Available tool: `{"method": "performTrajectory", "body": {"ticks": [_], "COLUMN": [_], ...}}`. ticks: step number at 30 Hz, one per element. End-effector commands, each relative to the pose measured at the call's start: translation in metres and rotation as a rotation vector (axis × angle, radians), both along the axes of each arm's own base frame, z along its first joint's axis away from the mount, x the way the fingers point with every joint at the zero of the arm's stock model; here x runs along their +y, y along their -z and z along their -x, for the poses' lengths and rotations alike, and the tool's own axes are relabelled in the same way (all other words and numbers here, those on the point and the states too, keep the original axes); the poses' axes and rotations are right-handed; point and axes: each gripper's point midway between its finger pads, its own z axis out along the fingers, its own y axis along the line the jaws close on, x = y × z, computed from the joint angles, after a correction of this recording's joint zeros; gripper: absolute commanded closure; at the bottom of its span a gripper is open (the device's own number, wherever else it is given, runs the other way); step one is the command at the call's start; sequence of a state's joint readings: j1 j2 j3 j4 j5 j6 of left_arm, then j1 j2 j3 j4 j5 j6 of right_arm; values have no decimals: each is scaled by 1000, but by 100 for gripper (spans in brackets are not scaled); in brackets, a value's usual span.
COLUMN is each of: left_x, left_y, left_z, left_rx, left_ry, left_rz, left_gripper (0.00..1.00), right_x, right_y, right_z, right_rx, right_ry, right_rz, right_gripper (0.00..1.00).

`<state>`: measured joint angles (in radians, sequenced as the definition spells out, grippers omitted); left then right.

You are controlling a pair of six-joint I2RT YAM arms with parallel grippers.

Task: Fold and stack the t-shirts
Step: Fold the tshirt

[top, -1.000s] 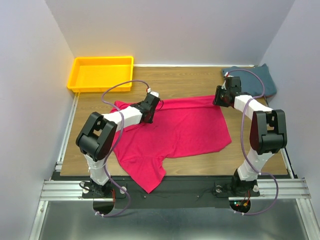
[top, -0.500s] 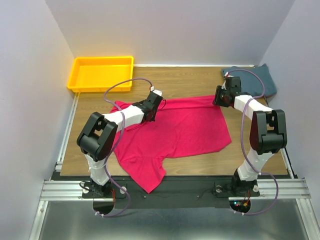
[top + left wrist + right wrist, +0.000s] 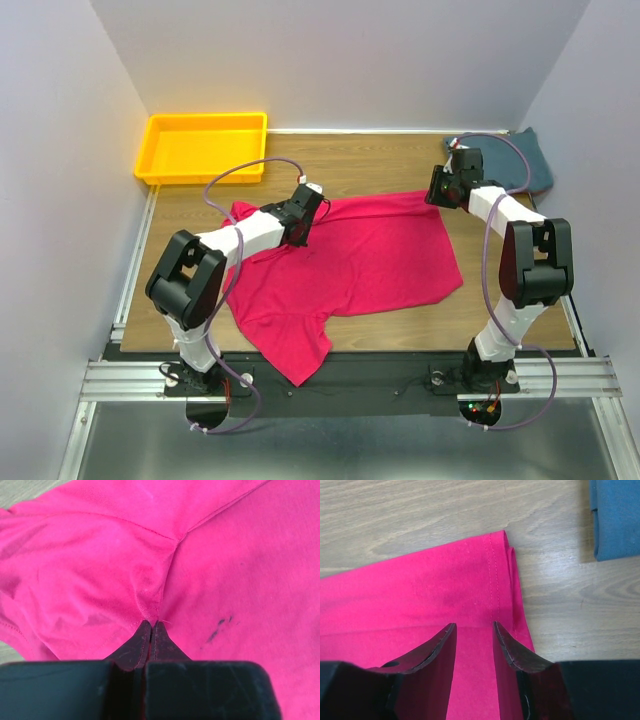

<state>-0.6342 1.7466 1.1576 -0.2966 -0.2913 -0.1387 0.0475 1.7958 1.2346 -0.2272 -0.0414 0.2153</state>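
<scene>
The crimson-pink t-shirt (image 3: 350,260) lies spread on the wooden table, one sleeve hanging over the near edge. My left gripper (image 3: 300,230) is on its far left part, near the collar. In the left wrist view my left gripper (image 3: 151,623) is shut and pinches a pucker of the pink t-shirt (image 3: 100,565). My right gripper (image 3: 441,192) is at the shirt's far right corner. In the right wrist view my right gripper (image 3: 474,625) is open, its jaws both over the pink t-shirt (image 3: 420,590), left of its hemmed edge. The folded teal-blue t-shirt (image 3: 527,160) lies at the far right and also shows in the right wrist view (image 3: 617,515).
A yellow plastic tray (image 3: 160,150) stands at the far left corner. Bare wood table (image 3: 350,165) shows beyond the pink shirt. Walls close in the left, back and right sides.
My right gripper has drawn slightly toward the far side at the shirt's corner. My left arm's elbow has dropped a little; its gripper stays on the shirt.
</scene>
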Motion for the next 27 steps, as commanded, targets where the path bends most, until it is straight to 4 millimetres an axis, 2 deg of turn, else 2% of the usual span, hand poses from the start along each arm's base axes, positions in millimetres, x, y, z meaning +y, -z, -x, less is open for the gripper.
{"method": "performTrajectory", "body": {"ticks": [1,7,14,22,27], "left_x": [7,9,5,4,4], "left_y": [-7,4,13,17,19], "left_z": [13,15,12,10,11], "left_rx": [14,40,55,59,63], "left_ry": [4,2,0,-4,-3], "left_rz": [-7,-34,-36,-33,-34], "left_gripper": [100,100,100,100,100], "right_x": [7,8,6,10,12], "right_y": [-12,3,15,13,4], "right_z": [-12,-7,-10,-21,-24], "right_rx": [-44,-9,15,5,-19], "right_ry": [-27,-26,-25,-42,-45], "right_rz": [-9,-13,-1,-14,-9], "right_gripper": [59,60,61,64,64]}}
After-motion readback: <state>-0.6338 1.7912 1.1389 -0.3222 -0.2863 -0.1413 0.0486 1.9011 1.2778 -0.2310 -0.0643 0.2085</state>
